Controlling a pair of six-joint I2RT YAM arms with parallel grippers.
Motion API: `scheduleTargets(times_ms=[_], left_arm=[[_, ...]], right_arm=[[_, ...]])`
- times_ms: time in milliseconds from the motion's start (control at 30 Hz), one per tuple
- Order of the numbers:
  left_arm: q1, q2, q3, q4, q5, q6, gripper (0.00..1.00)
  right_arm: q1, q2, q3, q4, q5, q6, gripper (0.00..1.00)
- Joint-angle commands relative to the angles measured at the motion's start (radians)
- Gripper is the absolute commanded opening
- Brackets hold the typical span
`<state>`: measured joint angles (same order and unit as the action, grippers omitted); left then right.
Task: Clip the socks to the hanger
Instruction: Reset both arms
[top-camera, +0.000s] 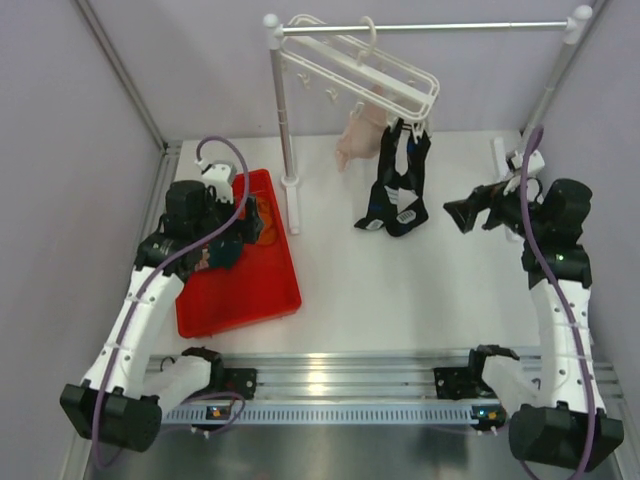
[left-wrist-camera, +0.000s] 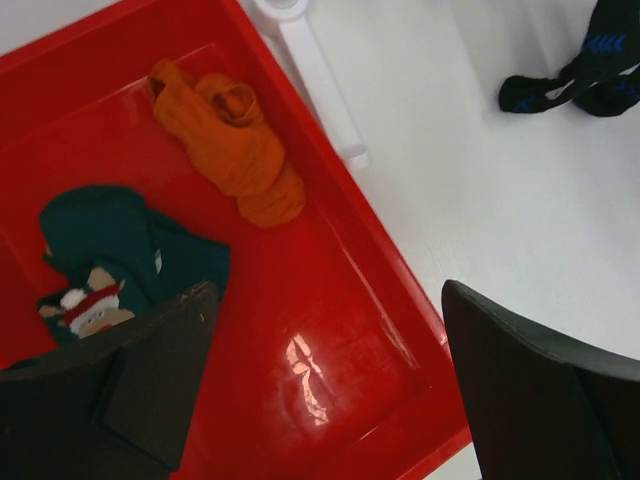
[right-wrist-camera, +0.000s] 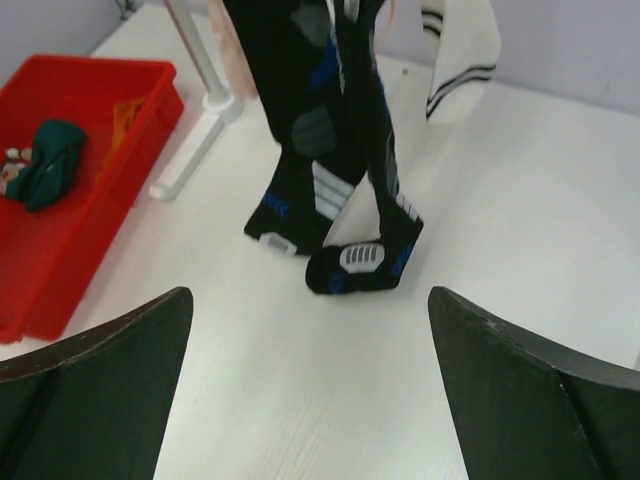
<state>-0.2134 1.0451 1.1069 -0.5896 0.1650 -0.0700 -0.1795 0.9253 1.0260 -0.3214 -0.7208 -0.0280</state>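
Orange sock (left-wrist-camera: 232, 150), teal sock (left-wrist-camera: 120, 245) in red tray (left-wrist-camera: 340, 330), fingers (left-wrist-camera: 150, 390) spread wide, black socks (left-wrist-camera: 580, 75) top right

The white table (top-camera: 400, 300) has open room between the red tray (top-camera: 250, 290) and the black socks (top-camera: 400, 190). A gripper can pass there. The white post (top-camera: 285, 130) stands just beside the tray. The socks hang down to the table.

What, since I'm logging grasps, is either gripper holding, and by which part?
Nothing. The left gripper stands open above the red tray; the right gripper stands open, short of the black socks.
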Motion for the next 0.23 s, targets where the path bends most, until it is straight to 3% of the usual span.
scheduleTargets(times_ms=[0, 200], left_arm=[[0.037, -0.075, -0.070, -0.003, -0.033, 0.027, 0.98], [0.077, -0.125, -0.094, 0.004, -0.015, 0.036, 0.98]], right_arm=[[-0.002, -0.066, -0.087, -0.082, -0.034, -0.087, 1.00], [0.000, -0.147, -0.175, -0.076, -0.023, -0.082, 1.00]])
